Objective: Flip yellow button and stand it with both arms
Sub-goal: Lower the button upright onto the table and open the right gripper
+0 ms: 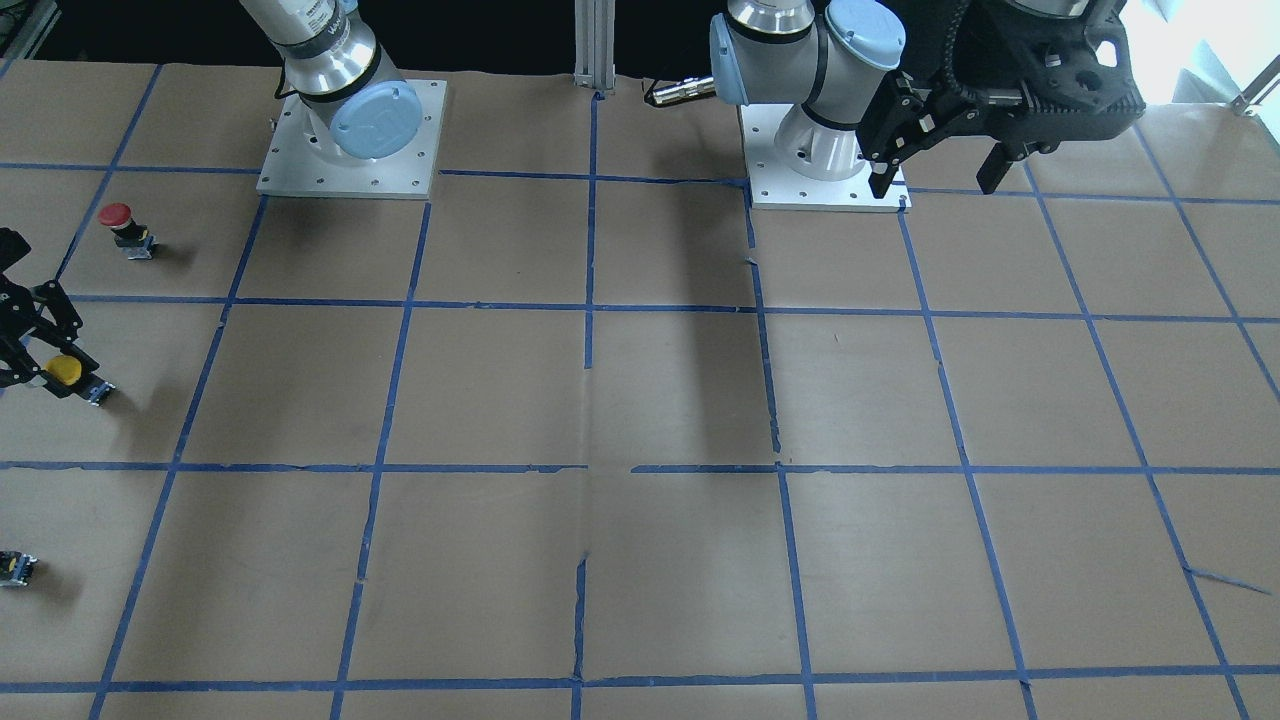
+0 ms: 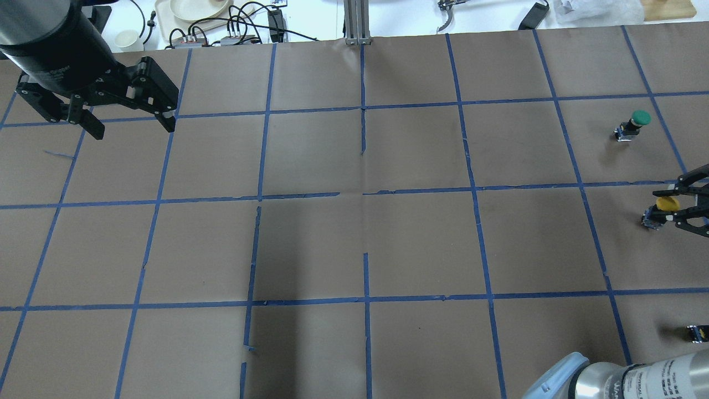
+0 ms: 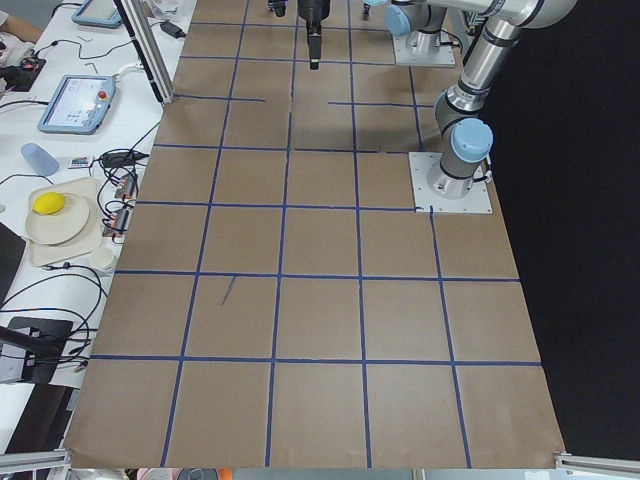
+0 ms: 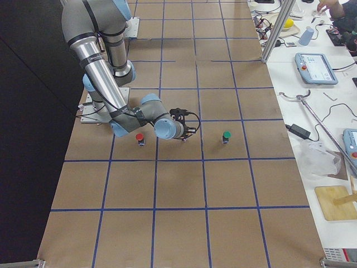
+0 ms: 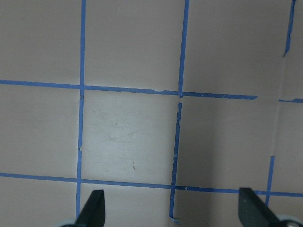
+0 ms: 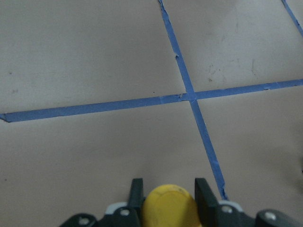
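left end effector [image 2: 133, 128]: fingers spread wide, empty, above the counter [image 2: 354, 238] | yellow button [image 2: 667, 203]: far right edge, tilted | right end effector [image 6: 169, 188]: clamped on the button's cap, mostly cut off by the frame | button base touching the counter: cannot tell

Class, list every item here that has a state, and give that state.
yellow button: cap clamped between the jaws of the right gripper.
right gripper: shut on the yellow button.
left gripper: open, empty, held in the air.
red button: standing upright, free.
green button: standing upright, free.
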Robot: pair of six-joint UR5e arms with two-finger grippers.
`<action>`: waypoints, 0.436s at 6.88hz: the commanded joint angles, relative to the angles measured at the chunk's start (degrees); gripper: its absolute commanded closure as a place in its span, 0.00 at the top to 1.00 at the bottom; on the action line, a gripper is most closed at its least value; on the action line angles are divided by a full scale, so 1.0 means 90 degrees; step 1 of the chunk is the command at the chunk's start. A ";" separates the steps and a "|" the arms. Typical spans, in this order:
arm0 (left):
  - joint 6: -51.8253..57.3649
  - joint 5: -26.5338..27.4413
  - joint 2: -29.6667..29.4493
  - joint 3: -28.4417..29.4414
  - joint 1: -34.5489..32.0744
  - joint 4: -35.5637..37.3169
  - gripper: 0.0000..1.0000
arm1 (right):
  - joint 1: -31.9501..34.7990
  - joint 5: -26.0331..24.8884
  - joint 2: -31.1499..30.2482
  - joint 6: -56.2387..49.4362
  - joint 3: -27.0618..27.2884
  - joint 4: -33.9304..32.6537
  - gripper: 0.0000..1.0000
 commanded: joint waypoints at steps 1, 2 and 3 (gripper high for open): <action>-0.0077 -0.0006 -0.0043 0.0048 -0.0015 -0.0018 1.00 | 0.0000 -0.0005 0.0069 0.0070 -0.0004 -0.0015 0.99; -0.0078 -0.0006 -0.0043 0.0058 -0.0015 -0.0018 1.00 | 0.0000 0.0005 0.0050 0.0081 -0.0004 -0.0025 1.00; -0.0078 -0.0006 -0.0043 0.0077 -0.0005 -0.0008 1.00 | -0.0010 -0.0053 0.0011 0.0207 -0.0023 -0.0025 1.00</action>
